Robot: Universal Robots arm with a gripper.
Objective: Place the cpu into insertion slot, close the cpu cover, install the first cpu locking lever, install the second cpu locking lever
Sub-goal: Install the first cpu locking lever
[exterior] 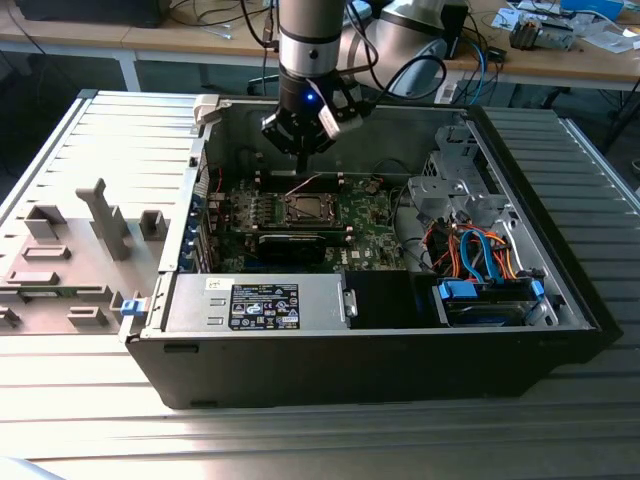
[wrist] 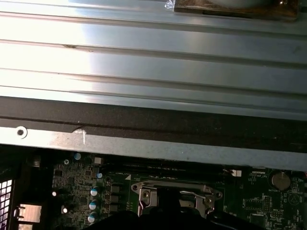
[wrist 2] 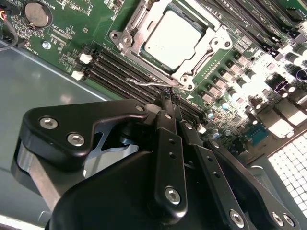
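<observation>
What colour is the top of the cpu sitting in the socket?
Dull silver-grey; the cpu shows best in the second wrist view.

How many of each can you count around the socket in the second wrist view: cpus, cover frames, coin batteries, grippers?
cpu: 1
cpu cover: 1
coin battery: 1
gripper: 1
Total: 4

There is one cpu [wrist 2: 171, 38], one cpu cover [wrist 2: 135, 20] around it, one coin battery [wrist 2: 37, 13], one computer case [exterior: 520, 340] and one power supply box [exterior: 255, 303].
</observation>
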